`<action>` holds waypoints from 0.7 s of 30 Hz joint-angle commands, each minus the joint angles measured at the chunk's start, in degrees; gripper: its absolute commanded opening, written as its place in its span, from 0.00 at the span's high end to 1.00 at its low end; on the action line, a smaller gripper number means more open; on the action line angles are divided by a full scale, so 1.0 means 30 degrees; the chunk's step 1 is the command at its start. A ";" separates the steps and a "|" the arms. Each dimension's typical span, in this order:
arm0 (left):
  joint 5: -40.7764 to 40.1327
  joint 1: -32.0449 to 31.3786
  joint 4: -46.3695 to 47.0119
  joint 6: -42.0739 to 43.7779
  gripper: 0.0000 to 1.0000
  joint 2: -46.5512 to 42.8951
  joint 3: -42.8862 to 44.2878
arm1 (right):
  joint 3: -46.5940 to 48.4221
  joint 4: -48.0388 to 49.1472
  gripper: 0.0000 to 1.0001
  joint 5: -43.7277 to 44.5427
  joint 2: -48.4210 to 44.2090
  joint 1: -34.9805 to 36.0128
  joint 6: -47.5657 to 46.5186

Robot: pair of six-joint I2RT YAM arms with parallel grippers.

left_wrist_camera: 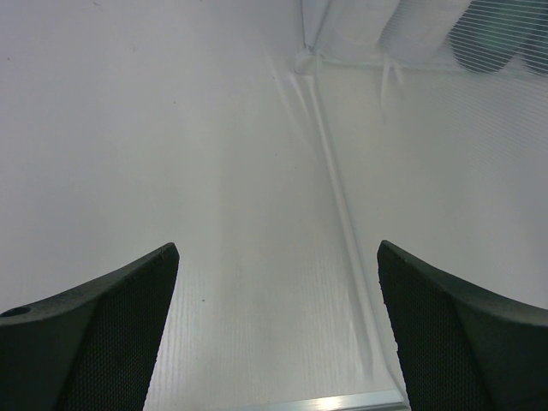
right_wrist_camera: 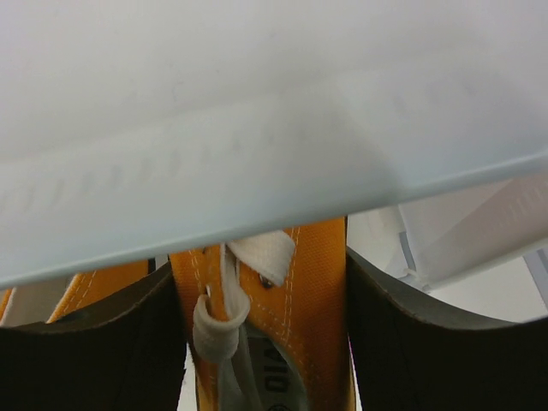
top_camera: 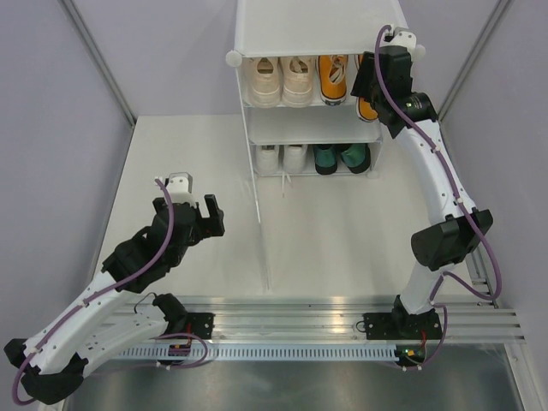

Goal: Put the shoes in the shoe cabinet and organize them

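Cabinet [top_camera: 317,26] stood top centre on white table [top_camera: 171,171]. Right gripper [right_wrist_camera: 265,342] clasped orange sneaker [right_wrist_camera: 318,274], its print unreadable; left gripper [left_wrist_camera: 278,334] gaped empty.

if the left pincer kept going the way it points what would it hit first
Likely the bare table, since the open left pincer tilts down at it; beyond lie the shoe cabinet and its white sneakers. Depth is unclear.

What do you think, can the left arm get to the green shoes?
Probably not directly. The left gripper is open and empty, but a see-through panel seems to stand between it and the green shoes; it must go round.
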 commanded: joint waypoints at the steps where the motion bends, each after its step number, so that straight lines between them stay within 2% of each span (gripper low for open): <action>1: 0.0187 0.0167 0.0559 0.0744 0.00 0.0002 -0.0051 | -0.0634 0.1809 0.30 0.0819 0.1118 -0.0123 -0.0246; 8: 0.0216 0.0168 0.0559 0.0744 0.00 -0.0174 -0.0080 | -0.0840 0.1780 0.28 0.0820 0.1088 -0.0152 -0.0216; 12: 0.0304 0.0197 0.0560 0.0773 0.00 -0.0145 -0.0080 | -0.0869 0.1809 0.19 0.0936 0.0914 -0.0152 -0.0304; 21: 0.0275 0.0197 0.0589 0.0802 0.01 -0.0145 -0.0051 | -0.0488 0.1809 0.14 0.0791 0.0474 -0.0152 -0.0451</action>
